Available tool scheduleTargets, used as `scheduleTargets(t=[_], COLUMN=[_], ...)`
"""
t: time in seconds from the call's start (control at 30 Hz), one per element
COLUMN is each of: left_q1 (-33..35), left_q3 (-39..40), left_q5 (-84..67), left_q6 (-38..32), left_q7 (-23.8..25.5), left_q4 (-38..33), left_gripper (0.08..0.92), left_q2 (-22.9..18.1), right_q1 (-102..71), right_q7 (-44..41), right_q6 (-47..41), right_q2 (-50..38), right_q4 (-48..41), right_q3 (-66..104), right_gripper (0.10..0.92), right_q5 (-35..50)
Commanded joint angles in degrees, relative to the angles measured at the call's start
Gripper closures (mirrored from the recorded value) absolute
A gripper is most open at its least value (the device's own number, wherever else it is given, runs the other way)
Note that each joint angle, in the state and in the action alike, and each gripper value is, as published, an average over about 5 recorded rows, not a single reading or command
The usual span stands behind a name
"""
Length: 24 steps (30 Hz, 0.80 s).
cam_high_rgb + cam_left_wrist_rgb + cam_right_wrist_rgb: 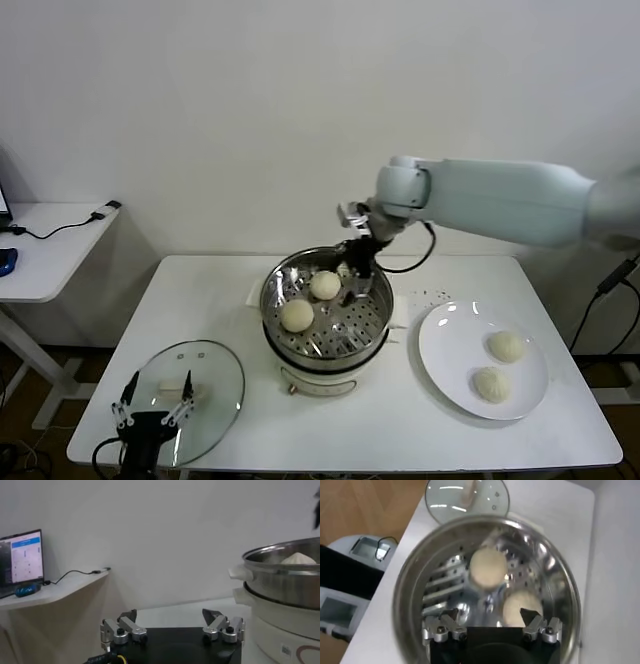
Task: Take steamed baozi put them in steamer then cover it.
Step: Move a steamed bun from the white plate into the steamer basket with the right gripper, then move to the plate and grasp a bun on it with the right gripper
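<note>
The steel steamer point(372, 322) stands mid-table on its white base. Two off-white baozi lie on its perforated tray, one near the front left point(296, 315) and one behind it point(325, 285). Both show in the right wrist view point(488, 568) point(516, 608). Two more baozi point(505, 346) point(491, 384) lie on the white plate point(445, 355) at the right. My right gripper point(356, 275) is open and empty, over the steamer's back rim beside the rear baozi. The glass cover point(215, 385) lies flat at the table's front left. My left gripper point(155, 410) is open, held up near the cover.
A side desk point(45, 250) with cables and a blue mouse stands to the left; a laptop shows on it in the left wrist view point(22, 555). The steamer's wall point(287, 582) is well to the right of my left gripper. A wall stands behind the table.
</note>
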Motion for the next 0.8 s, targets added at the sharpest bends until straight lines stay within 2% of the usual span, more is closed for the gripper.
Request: scheduleTargets(t=[0.03, 0.23, 0.43, 0.8], left_q1=[0.2, 1.2, 1.9, 2.6], left_q3=[-0.1, -0.7, -0.7, -0.5], left_q5=[0.6, 0.5, 0.6, 1.5], left_q6=[0.2, 0.0, -0.2, -0.5], left_q7=[0.0, -0.1, 0.0, 0.0], left_q4=[-0.3, -0.6, -0.6, -0.8], left_gripper=[0.177, 0.177, 0.177, 0.177], left_q2=[-0.1, 0.1, -0.1, -0.2], right_q1=[1.3, -5.1, -19.1, -41.6], right_q7=[-3.8, -4.2, -3.9, -2.4], right_q6=[2.0, 3.3, 4.4, 5.4], right_q2=[-23.1, -31.4, -36.5, -35.8], right_q4=[9.5, 10.9, 8.9, 2.6], right_q3=[0.3, 0.9, 8.3, 25.7], right_gripper=[0.203, 0.203, 0.203, 0.203], right_q5=[-11.3, -20.9, -29.5, -37.9])
